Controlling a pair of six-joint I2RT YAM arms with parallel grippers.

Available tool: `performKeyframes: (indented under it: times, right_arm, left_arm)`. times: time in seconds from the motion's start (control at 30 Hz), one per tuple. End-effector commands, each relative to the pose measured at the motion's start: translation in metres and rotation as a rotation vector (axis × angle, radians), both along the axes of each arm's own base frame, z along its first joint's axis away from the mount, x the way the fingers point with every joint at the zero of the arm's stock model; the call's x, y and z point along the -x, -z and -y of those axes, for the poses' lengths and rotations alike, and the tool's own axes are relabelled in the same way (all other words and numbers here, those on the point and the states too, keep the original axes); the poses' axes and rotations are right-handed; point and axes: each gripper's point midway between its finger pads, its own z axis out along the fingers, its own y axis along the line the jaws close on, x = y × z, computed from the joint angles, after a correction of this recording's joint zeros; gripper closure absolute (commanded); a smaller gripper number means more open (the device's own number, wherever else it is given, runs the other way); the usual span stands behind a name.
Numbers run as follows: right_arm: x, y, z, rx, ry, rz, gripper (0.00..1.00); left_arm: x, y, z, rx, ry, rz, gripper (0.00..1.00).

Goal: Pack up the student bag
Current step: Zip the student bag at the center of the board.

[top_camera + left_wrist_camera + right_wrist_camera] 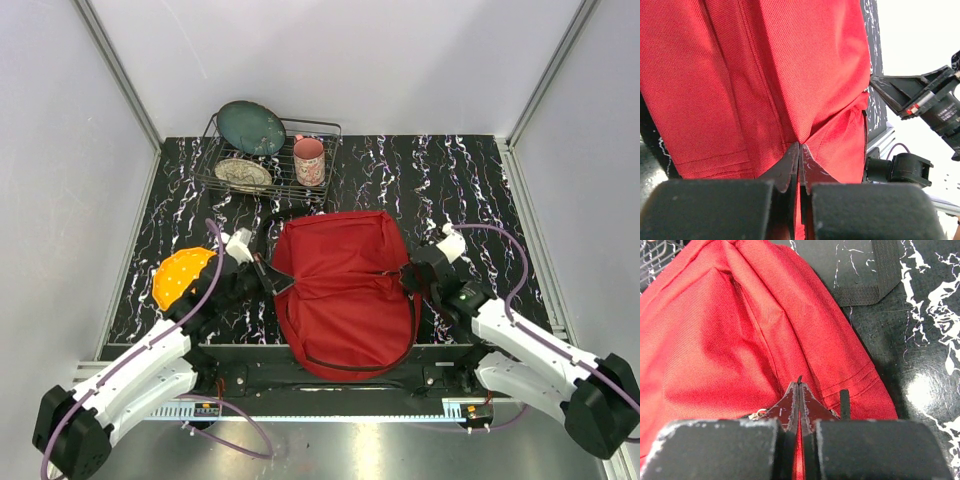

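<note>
Black marbled table (480, 190): student bag (345, 290) centre, wire rack (283, 181) back edge left of centre, orange dish (180, 276) left edge.

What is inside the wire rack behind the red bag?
The wire rack holds a green plate, a patterned plate and a pink cup. Whatever lies under the plates is hidden.

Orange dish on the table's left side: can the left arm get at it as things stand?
Probably, though not at once: the orange dish lies uncovered beside the left arm, but the left gripper is pinching the student bag and must let go first.
</note>
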Motion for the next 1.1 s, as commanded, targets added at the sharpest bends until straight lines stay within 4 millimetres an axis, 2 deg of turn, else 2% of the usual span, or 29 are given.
performKeyframes:
  times: [0.0,0.17,0.27,0.37,0.43,0.47,0.5,0.57,0.6,0.73,0.77,0.9,0.97,1.07]
  right_arm:
    - [0.000,0.003,0.050,0.125,0.170,0.041,1.00]
    - [-0.001,0.001,0.050,0.116,0.183,0.049,1.00]
    - [-0.001,-0.002,0.040,0.089,0.133,0.049,1.00]
    - [0.004,-0.010,0.038,0.042,0.131,0.056,0.63]
    - [0.011,-0.018,0.040,-0.018,0.155,0.057,0.22]
    - [0.015,-0.020,0.039,-0.046,0.159,0.055,0.19]
    - [0.020,-0.027,0.039,-0.103,0.174,0.061,0.18]
    - [0.028,-0.028,0.027,-0.187,0.135,0.042,0.17]
    - [0.030,-0.039,0.014,-0.266,0.085,0.059,0.17]
    - [0.034,-0.045,-0.011,-0.389,0.008,0.041,0.20]
    - [0.031,-0.046,-0.016,-0.406,-0.001,0.039,0.22]
    - [0.022,-0.027,-0.028,-0.366,-0.007,-0.036,0.23]
    - [0.010,-0.034,-0.035,-0.383,-0.015,0.005,0.24]
    - [0.001,-0.033,-0.042,-0.386,-0.022,0.014,0.34]
  left_arm:
    - [-0.013,0.005,-0.025,-0.072,-0.069,0.020,1.00]
    - [-0.015,0.011,-0.026,-0.071,-0.056,-0.007,1.00]
    - [-0.016,0.013,-0.022,-0.060,-0.039,-0.006,1.00]
    - [-0.016,0.016,-0.018,-0.058,-0.017,-0.013,1.00]
    - [-0.017,0.014,-0.016,-0.057,-0.006,-0.012,1.00]
    - [-0.017,0.014,-0.015,-0.052,0.000,-0.013,1.00]
    - [-0.016,0.013,-0.014,-0.048,0.007,-0.012,1.00]
    - [-0.016,0.012,-0.012,-0.036,0.009,-0.009,1.00]
    - [-0.016,0.013,-0.011,-0.034,0.014,-0.011,1.00]
    - [-0.017,0.011,-0.010,-0.030,0.024,-0.005,1.00]
    - [-0.017,0.011,-0.010,-0.032,0.024,-0.007,1.00]
    - [-0.017,0.009,-0.010,-0.028,0.024,0.000,1.00]
    - [-0.015,0.008,-0.010,-0.029,0.026,0.003,1.00]
    - [-0.015,0.009,-0.011,-0.027,0.021,0.004,1.00]
